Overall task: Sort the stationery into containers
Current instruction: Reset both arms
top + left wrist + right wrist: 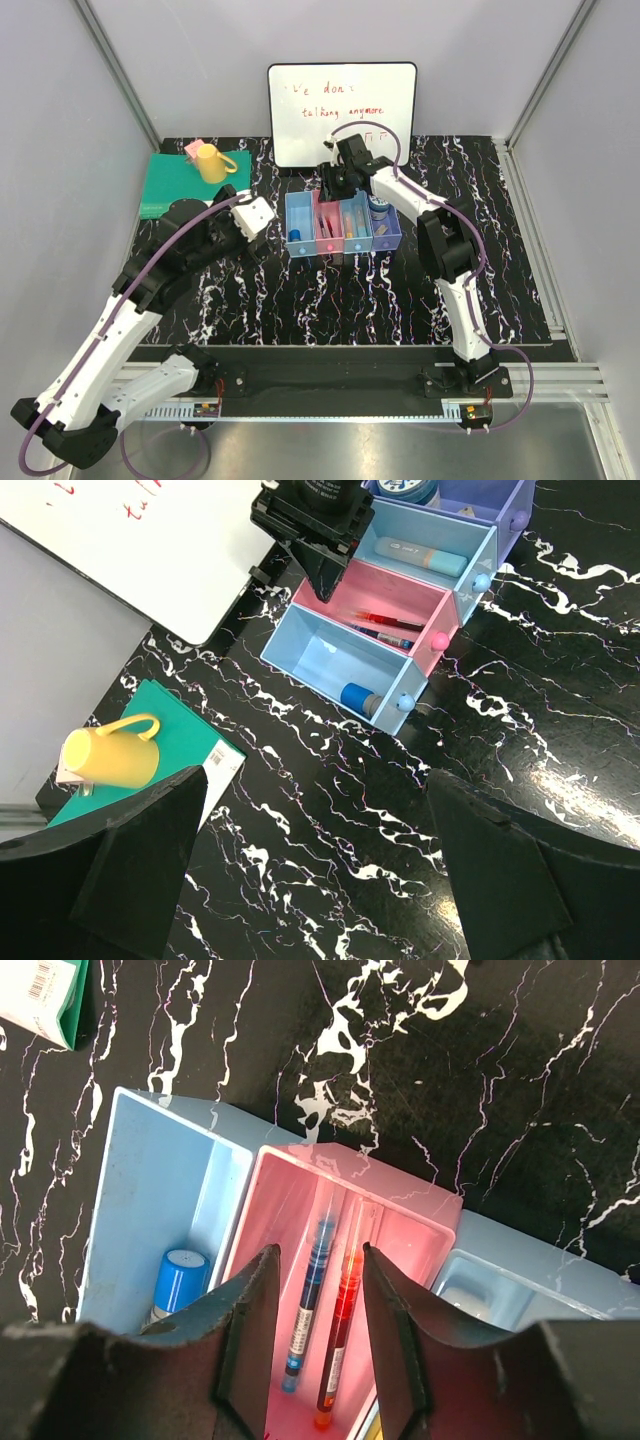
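Over the pink bin (300,1220), your open right gripper (315,1330) hovers.
Two pens (325,1320) lie inside; no loose stationery shows. Left gripper (315,870) open.

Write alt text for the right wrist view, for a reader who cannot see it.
The right gripper hangs open over the pink bin, where a blue pen and a red pen lie side by side. The blue bin beside it holds a blue-capped glue stick, all on a black marbled table.
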Controlling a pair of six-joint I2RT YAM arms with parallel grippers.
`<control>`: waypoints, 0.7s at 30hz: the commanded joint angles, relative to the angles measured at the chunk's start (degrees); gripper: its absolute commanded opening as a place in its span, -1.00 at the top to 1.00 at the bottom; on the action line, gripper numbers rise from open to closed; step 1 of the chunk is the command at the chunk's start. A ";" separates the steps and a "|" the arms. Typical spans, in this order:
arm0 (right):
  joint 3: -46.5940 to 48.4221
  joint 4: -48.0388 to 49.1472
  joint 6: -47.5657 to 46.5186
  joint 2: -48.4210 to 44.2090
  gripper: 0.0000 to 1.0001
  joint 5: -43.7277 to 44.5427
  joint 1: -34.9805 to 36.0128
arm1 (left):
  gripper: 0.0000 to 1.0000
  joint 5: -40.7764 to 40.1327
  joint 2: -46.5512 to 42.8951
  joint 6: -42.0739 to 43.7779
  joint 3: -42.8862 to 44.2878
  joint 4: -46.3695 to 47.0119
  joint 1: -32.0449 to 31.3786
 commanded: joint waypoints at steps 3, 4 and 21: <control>4.11 1.34 -3.70 -6.22 0.05 1.43 0.34 | -0.98 0.03 -1.02 -0.41 0.22 3.37 -0.20; 4.20 1.25 -5.10 -7.37 -0.02 1.52 0.34 | -0.98 0.11 -1.20 -0.32 0.30 3.37 -0.20; -4.90 -28.45 -22.41 -33.03 -1.00 22.85 0.34 | -0.98 -10.68 -3.57 -6.64 -0.40 1.97 -0.11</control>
